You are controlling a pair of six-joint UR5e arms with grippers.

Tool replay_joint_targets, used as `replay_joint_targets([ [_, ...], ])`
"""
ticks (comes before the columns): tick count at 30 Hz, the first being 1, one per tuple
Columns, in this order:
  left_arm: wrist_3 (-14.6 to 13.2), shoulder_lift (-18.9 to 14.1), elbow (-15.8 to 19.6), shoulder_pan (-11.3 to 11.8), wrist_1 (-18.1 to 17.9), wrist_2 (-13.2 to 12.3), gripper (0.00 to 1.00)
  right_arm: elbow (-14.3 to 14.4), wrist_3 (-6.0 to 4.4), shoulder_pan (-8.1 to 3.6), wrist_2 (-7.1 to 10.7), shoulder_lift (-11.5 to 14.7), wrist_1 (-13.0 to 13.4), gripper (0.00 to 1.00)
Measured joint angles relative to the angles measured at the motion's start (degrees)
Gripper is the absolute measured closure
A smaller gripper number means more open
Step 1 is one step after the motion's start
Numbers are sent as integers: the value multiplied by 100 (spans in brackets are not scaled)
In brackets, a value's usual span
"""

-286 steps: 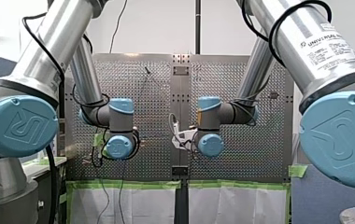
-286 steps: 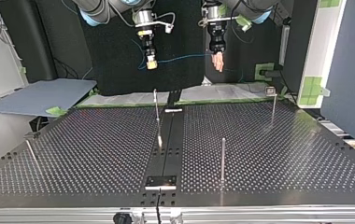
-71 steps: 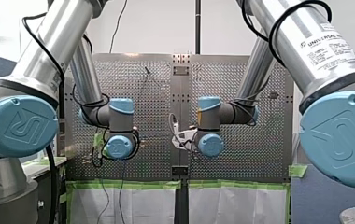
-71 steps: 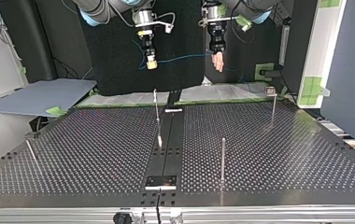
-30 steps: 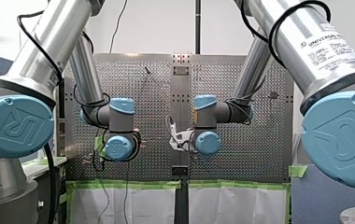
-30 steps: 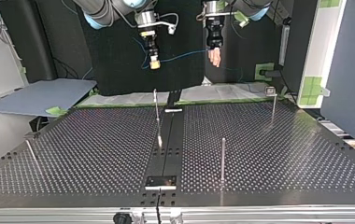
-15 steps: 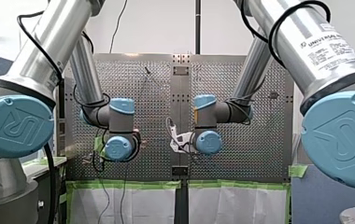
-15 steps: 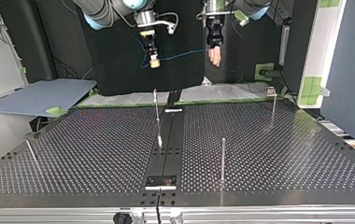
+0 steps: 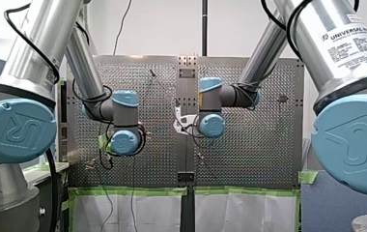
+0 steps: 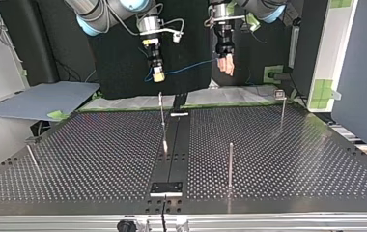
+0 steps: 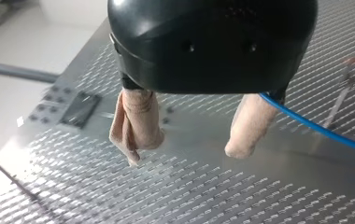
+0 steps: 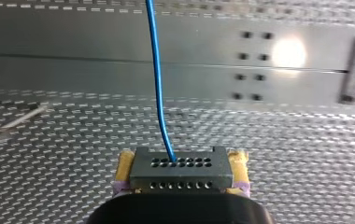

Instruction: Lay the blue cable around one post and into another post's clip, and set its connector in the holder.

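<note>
Blue cable [image 10: 191, 66] runs in a nearly straight line between our two grippers, which hang raised beyond the far end of the dark centre strip [image 10: 174, 145] of the perforated table [image 10: 292, 159].

Our right gripper [image 12: 181, 165] is clamped on the grey connector [image 12: 175, 173]. Its yellow pads [image 12: 125, 163] press the connector's two sides, and the cable leaves the connector's face and runs on ahead across the strip. In the top view this gripper hangs just left of the strip's line.

Our left gripper [image 11: 189, 135] hangs to the right of the strip's line in that view. Its beige-wrapped fingers [image 11: 136, 121] stand spread, with bare table showing between them, and they grasp nothing. The cable comes out beside the base of one finger and runs off to the side; whether it touches that finger we cannot tell.

In the top view, a black plate [image 10: 167, 187] lies flat on the strip at its near end. A leaning post [image 10: 162, 116] rises just at the strip's left edge. An upright post [image 10: 230, 164] stands to the strip's right. A clip post [image 10: 281, 108], with a small clip at its top, stands farther right of the strip. An outer post [image 10: 32, 157] leans well to the strip's left.
</note>
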State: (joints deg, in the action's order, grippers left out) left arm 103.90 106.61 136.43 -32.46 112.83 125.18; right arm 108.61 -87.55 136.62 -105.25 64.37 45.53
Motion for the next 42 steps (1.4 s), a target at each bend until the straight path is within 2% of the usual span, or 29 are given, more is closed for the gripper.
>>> replay_joint_targets([
  [4, 152, -216, -206, 201, 218, -80, 0, -207, 2, -13, 11, 213, -204, 100],
  [12, 554, -665, -653, 647, 665, -496, 0, -641, 47, -23, 25, 648, -637, 100],
  [18, 633, -1011, -998, 952, 1011, -694, 0, -978, 101, -42, 29, 985, -974, 100],
  [27, 663, -1563, -1550, 1038, 1563, -851, 0, -1492, 149, -114, 42, 1499, -1487, 100],
  [32, 733, -1816, -1805, 1095, 1816, -903, 0, -1759, 183, -128, 143, 1745, -1755, 100],
  [42, 789, -2379, -2367, 1224, 2381, -1240, 0, -2335, 359, -131, 313, 1795, -2331, 100],
])
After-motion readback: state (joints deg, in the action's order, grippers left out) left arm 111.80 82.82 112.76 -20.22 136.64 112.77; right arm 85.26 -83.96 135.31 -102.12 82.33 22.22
